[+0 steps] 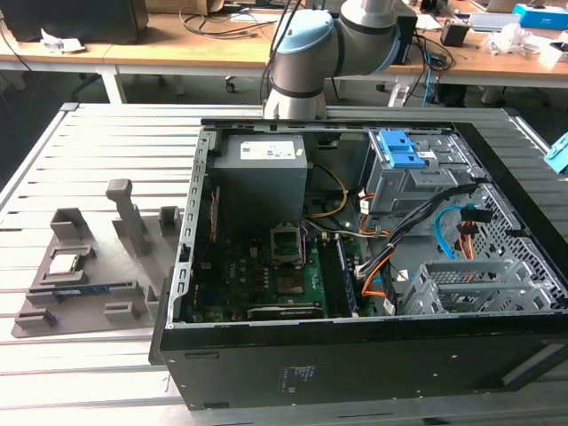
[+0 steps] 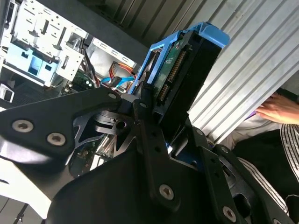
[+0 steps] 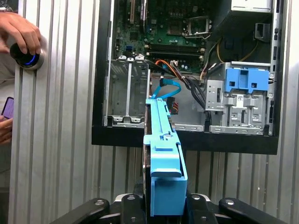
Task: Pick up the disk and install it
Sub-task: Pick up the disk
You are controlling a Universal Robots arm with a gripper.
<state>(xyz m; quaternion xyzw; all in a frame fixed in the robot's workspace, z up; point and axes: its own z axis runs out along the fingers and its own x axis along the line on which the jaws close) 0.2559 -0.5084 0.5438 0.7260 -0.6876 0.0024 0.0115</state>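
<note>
My gripper is shut on the disk, a drive framed by a blue plastic carrier, with its connector edge showing in the second wrist view. In the first wrist view the disk stands edge-on between the black fingers. It hangs over the slatted table, just outside the open computer case. It lines up roughly with the gap beside the empty grey drive cage. In the exterior view the arm rises behind the case.
A grey bay with a blue latch sits in the case beside cables and the motherboard. A grey fixture on the exterior view's left holds a small silver chip. A person's hand rests on a round button.
</note>
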